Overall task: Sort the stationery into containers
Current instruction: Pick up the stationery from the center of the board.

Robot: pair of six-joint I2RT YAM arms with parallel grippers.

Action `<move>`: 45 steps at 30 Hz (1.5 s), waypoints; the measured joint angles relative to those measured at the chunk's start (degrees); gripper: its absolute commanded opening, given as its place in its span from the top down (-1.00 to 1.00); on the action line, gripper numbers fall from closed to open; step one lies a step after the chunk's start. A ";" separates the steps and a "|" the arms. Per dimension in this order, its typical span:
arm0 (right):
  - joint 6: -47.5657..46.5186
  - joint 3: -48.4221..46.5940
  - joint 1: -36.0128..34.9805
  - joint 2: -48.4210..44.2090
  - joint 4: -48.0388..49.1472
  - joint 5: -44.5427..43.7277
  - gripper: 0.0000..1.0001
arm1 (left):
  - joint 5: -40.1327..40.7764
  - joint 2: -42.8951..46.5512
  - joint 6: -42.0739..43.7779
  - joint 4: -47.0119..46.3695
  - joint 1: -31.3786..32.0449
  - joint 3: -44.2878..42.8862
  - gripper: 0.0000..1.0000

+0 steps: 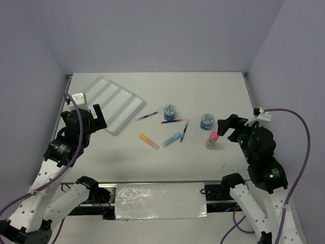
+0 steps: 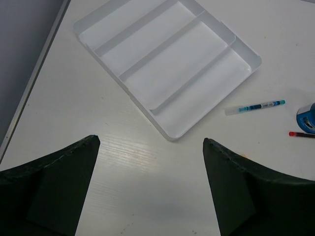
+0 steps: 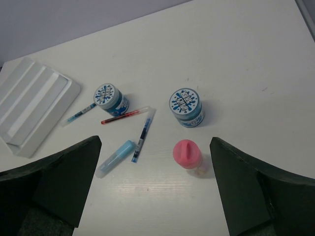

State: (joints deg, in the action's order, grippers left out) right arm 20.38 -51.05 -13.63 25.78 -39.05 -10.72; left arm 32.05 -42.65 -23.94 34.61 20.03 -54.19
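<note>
The white four-compartment tray (image 1: pixel 114 104) (image 2: pixel 167 59) lies far left with nothing in it. To its right are two blue-white jars (image 1: pixel 170 111) (image 1: pixel 206 121), a teal pen (image 1: pixel 146 117) (image 2: pixel 256 107), a red pen (image 1: pixel 171 121) and a dark-blue pen (image 1: pixel 184 131). Nearer lie an orange-yellow marker (image 1: pixel 149 141) and a light-blue marker (image 1: pixel 171 139) (image 3: pixel 115 158). The pink-capped glue stick (image 1: pixel 212 139) (image 3: pixel 187 154) stands upright. My left gripper (image 1: pixel 100 121) (image 2: pixel 150 140) hovers open above the tray's near corner. My right gripper (image 1: pixel 228 127) (image 3: pixel 155 139) is open just right of the glue stick.
White walls close in the table (image 1: pixel 152 162) on the left, back and right. A metal rail with a plastic-wrapped panel (image 1: pixel 160 202) runs along the near edge between the arm bases.
</note>
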 measured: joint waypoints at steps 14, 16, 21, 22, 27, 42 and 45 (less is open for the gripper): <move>-0.68 0.00 0.00 3.91 -0.44 5.31 -0.99 | -13.07 -15.76 -2.05 -1.90 4.79 -12.90 -0.99; -0.85 0.00 0.00 5.29 -0.42 7.28 -0.99 | -13.60 -23.82 -1.77 -5.09 10.56 -18.84 -0.99; -0.96 0.00 -0.07 7.50 -0.35 11.58 -0.99 | -17.07 -46.71 0.85 -10.23 18.16 -31.78 -0.99; -0.94 0.00 -0.11 7.56 -0.33 12.46 -0.99 | -17.59 -50.71 1.49 -10.56 18.56 -33.81 -0.99; -0.96 0.07 -0.55 7.15 0.11 15.78 -0.99 | -18.80 -66.23 5.81 -10.45 19.56 -40.92 -0.99; -2.01 0.09 -2.64 6.29 0.50 18.99 -0.99 | -21.86 -77.42 9.22 -15.96 20.63 -44.63 -0.99; -2.01 0.52 -2.64 5.46 0.76 19.56 -0.99 | -21.81 -80.08 9.60 -16.02 20.65 -46.47 -0.99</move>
State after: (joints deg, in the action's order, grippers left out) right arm 18.37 -50.52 -16.27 31.24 -38.28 8.84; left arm 10.24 -122.74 -14.35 18.59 40.69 -100.66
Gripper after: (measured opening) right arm 0.997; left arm 0.994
